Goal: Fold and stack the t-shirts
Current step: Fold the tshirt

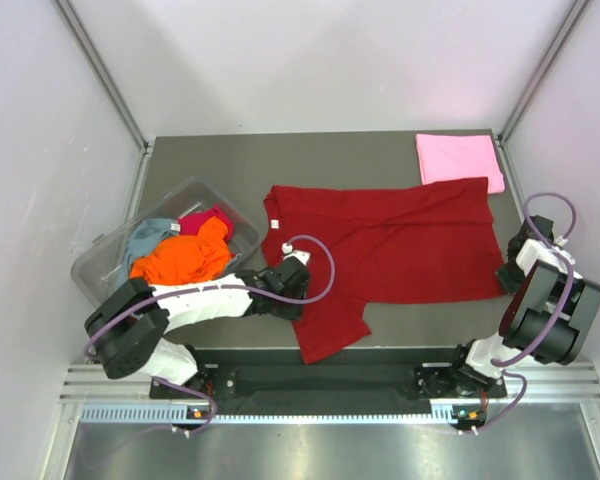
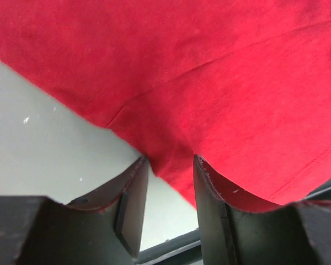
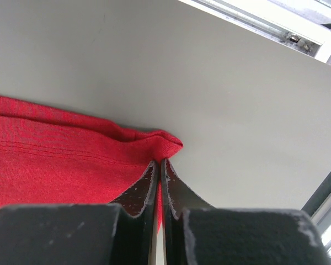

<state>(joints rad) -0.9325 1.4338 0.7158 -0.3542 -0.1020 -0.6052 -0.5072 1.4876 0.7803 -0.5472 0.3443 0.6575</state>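
A dark red t-shirt (image 1: 380, 245) lies spread out flat in the middle of the grey table (image 1: 330, 160). One sleeve sticks out on its near side, toward the arms.

The left gripper (image 2: 170, 165) is at the near left part of the dark red t-shirt, close to that sleeve. Its two fingers (image 2: 133, 193) stand apart. The edge of the red cloth lies right at their tips, and they are not squeezing it.

The right gripper (image 3: 159, 165) is at the near right corner of the dark red t-shirt. Its fingers are pressed tight together and pinch that corner of the cloth. The cloth bunches up a little at the tips.

A light pink t-shirt (image 1: 458, 160) lies folded in a neat square, touching the far right corner of the dark red t-shirt.

A clear plastic tub (image 1: 110, 255) sits just to the left of the dark red t-shirt. Inside it are an orange t-shirt (image 1: 185, 258), a grey-blue t-shirt (image 1: 148, 235) and a magenta t-shirt (image 1: 208, 220), all crumpled together.
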